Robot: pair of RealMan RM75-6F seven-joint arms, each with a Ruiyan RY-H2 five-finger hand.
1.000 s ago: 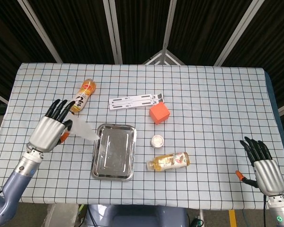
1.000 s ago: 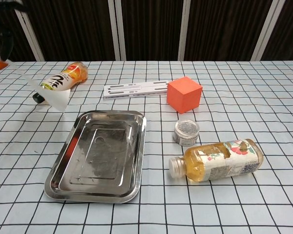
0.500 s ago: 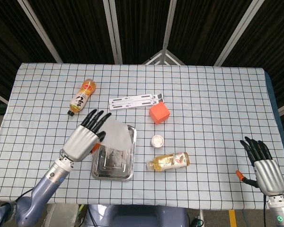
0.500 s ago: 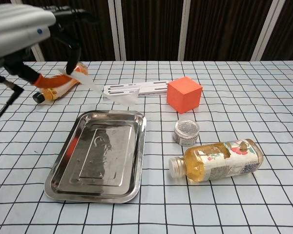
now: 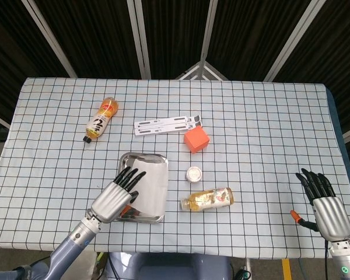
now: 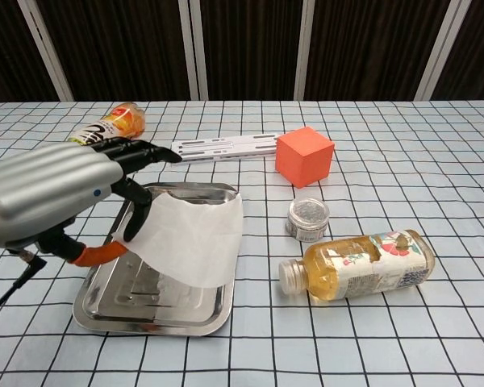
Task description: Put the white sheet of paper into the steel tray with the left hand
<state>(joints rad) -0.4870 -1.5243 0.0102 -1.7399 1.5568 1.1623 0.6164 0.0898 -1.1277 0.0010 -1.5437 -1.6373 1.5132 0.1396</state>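
Silver-backed and black-fingered, the robot's left hand [image 6: 60,197] fills the lower left of the chest view, pinching the white sheet of paper [image 6: 195,238] between thumb and fingers — the sheet hangs curved over the rectangular steel tray [image 6: 121,300], covering most of the tray's upper and right part. Whether the paper's lower edge touches the tray floor cannot be told. At the lower right of the head view the right hand [image 5: 324,204] hovers above the table's near edge, fingers straight and slightly apart, holding nothing.

Just right of the tray, at centre frame, a clear plastic bottle of amber drink [image 6: 355,264] lies on its side; above it stands a small round jar with a glittery lid [image 6: 307,218]. Farther up sits an orange cube [image 6: 304,156], and left of it a long white slotted strip [image 6: 224,147] lies flat. At the upper left — well apart from the rest — an orange-labelled bottle [image 6: 106,126] lies on the checked tablecloth [image 6: 419,169].
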